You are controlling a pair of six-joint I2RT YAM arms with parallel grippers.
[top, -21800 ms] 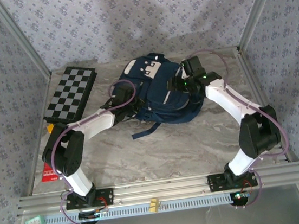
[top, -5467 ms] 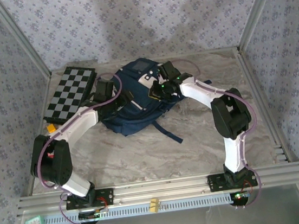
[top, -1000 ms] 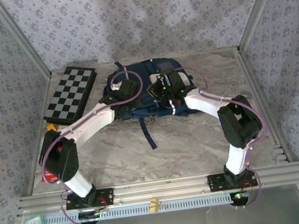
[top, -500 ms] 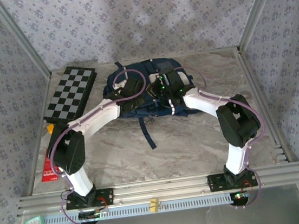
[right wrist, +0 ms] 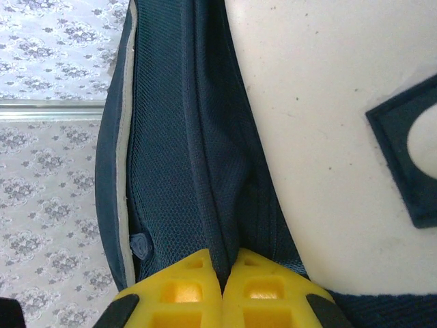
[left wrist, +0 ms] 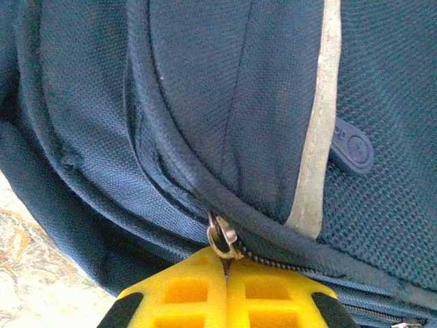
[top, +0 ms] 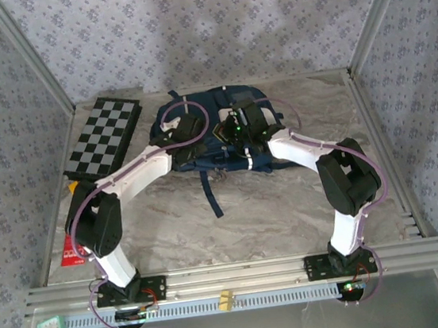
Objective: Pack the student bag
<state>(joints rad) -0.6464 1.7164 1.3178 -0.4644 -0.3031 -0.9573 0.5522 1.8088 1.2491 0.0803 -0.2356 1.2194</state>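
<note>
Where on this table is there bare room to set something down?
Widest bare marble: the near middle, bordered by the left arm, right arm, the student bag and its loose strap. A smaller patch lies between bag and right rail. Crowded: back centre, and the left strip with chessboard and red item.

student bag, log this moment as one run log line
left gripper: shut on zipper pull | right gripper: shut on student bag fabric fold | chessboard: on table, left of bag
</note>
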